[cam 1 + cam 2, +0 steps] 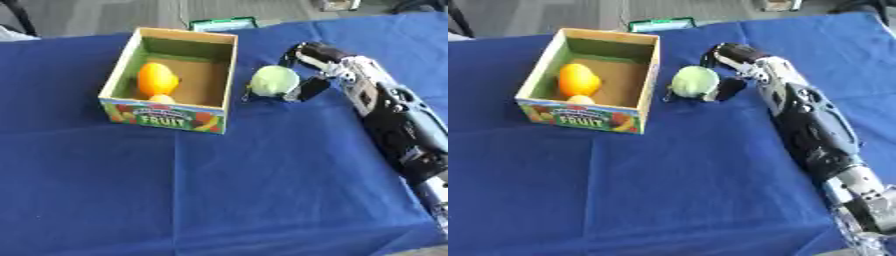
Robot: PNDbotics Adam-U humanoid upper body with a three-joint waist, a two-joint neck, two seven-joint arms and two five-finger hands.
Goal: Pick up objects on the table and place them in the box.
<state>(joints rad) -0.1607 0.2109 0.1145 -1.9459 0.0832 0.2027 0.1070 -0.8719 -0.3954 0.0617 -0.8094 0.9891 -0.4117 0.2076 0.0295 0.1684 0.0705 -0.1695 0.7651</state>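
Reaching in from the right, the right hand (308,70) seemingly curls its fingers (308,89) round a pale green fruit (275,81) beside the box (229,80)

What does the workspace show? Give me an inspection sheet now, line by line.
Surface: table under a blue cloth, creased.
Job's things: box marked FRUIT, open top, holding an orange fruit and a pale thing partly hidden by the front wall; green fruit outside the box, right of it.
Clutter: nothing seen.
Hands: right hand curled round the green fruit, close to the cloth; whether it is lifted cannot be told. Left hand not in view.
Cables: thin line on the floor, far side; unclear.
Surroundings: grey floor; green-edged flat thing past the table's far edge.
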